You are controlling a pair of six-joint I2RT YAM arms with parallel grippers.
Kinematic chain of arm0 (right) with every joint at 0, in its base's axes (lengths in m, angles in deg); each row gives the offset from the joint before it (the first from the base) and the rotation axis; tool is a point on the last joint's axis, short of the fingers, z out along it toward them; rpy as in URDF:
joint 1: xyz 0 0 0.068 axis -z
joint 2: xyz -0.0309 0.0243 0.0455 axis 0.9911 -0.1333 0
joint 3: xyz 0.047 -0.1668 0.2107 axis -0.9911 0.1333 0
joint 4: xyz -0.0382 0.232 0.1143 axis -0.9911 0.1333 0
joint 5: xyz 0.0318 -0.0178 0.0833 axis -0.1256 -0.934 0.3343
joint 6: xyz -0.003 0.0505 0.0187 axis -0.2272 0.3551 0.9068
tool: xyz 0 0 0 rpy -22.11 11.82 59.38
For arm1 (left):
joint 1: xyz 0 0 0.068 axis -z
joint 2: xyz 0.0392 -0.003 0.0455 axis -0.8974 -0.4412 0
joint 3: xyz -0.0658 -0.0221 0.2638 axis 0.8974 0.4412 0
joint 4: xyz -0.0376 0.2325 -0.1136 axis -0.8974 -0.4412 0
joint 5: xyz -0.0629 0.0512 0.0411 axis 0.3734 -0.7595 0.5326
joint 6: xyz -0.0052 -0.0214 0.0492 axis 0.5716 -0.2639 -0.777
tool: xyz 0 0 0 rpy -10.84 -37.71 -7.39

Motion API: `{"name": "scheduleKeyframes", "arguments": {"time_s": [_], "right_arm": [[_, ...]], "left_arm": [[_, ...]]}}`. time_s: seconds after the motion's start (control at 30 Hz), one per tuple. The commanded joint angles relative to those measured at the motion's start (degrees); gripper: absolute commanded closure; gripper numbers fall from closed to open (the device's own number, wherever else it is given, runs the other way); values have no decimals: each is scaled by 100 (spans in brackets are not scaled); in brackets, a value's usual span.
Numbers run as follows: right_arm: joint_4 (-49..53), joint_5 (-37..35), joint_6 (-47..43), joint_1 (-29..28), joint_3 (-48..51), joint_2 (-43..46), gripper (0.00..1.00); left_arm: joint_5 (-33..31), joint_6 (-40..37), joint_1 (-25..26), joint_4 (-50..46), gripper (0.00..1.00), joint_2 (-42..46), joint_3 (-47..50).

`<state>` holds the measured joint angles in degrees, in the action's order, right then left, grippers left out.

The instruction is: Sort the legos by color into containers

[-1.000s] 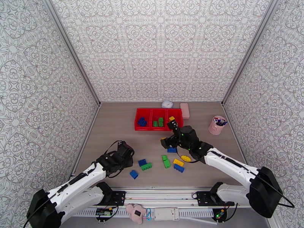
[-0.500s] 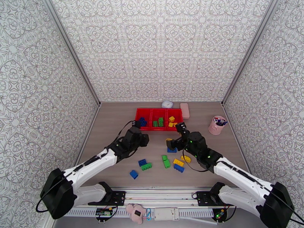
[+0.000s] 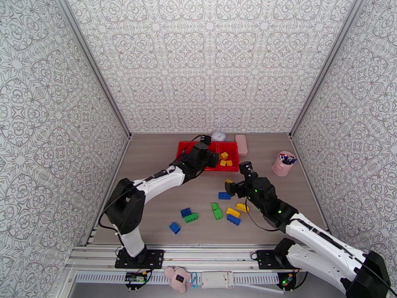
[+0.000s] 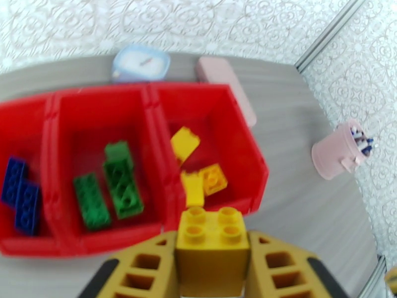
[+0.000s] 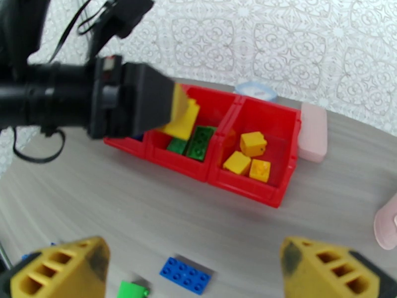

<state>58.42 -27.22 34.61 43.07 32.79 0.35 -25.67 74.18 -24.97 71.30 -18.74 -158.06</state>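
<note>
Nearest you, item one: loose legos on the table, blue, green and yellow mixed, all well apart from the tray. Item two: right claw, spread wide and holding nothing, hanging above the table with a blue brick lying below it. Item three: left claw, pinching a yellow brick studs-up, poised at the near wall of the containers, about where the middle and right bins meet. Item four: the bins themselves, blue bricks at left, green in the middle, three yellow at right (so the right bin is yours). To drop well, I judge you should carry the brick farther in and a little right until it sits squarely over the yellow ones, lower it inside the walls, and only then spread the claw. Let go here, it could land on the rim or among the greens. Hard to make out: the left bin is cut off in the left wrist view, which is blurred. From above, the arm covers the middle bin. The pale round thing behind the tray I cannot identify.
</note>
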Motion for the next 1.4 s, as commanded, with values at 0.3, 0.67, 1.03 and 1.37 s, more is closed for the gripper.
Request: {"name": "scheduleKeyframes", "arguments": {"time_s": [0.3, 0.67, 1.03, 1.37], "right_arm": [[251, -197, 132, 95, 91, 73, 6], [313, -194, 156, 121, 30, 103, 6], [586, -115, 313, 121, -14, 230, 6], [1335, -40, 672, 112, 82, 218, 7]], "left_arm": [[129, -301, -36, -858, 80, -2189, -2804], [354, -185, -106, -1143, 71, -2963, -3758], [457, -651, -88, -316, 37, -1374, -2094], [237, -1120, 67, 669, 18, 923, 842]]}}
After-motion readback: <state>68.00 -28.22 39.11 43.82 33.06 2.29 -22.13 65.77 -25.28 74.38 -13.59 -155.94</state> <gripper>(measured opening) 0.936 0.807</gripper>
